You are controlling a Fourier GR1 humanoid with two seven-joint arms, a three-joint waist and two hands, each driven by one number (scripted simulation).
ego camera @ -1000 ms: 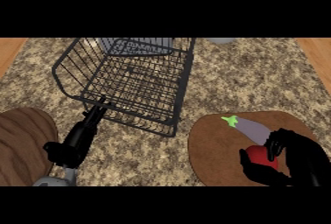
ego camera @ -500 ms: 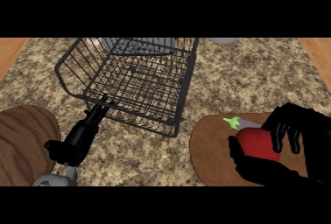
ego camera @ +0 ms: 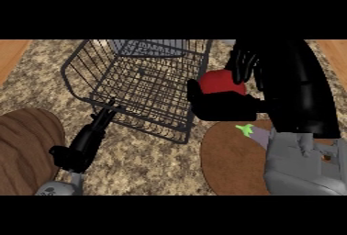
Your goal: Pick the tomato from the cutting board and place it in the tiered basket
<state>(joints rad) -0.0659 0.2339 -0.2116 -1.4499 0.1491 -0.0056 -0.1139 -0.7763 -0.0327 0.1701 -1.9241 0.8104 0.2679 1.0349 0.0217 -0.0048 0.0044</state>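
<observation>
Where it is held above the counter, the tomato [ego camera: 220, 81] sits red and round in the right hand [ego camera: 227, 103], whose fingers and thumb curl round it from above and below, leaving only its upper left face in sight. It hangs just beside the right rim of the tiered basket [ego camera: 139, 87], not yet over the wire floor. By judgement the fruit is light, smooth-skinned and somewhat soft, so it would slip or bruise under a narrow pinch; a hold that wraps its widest part, as shown, suits it best, and it is likely to roll once set on the wire mesh.

The basket is of dark wire, tilted in view, with its open lower tier facing up and a second tier [ego camera: 146, 47] visible at the far edge. Right of and nearer than the basket lies the round wooden cutting board [ego camera: 230, 165], partly covered by the grey right forearm [ego camera: 298, 165]; on it rests an eggplant [ego camera: 261, 137] with a green stem, mostly hidden by the arm. The left hand [ego camera: 81, 147] shows at the near left, its fingers gathered and holding nothing that can be seen. A speckled counter [ego camera: 142, 160] carries everything, with a second wooden board [ego camera: 27, 151] at the near left.
</observation>
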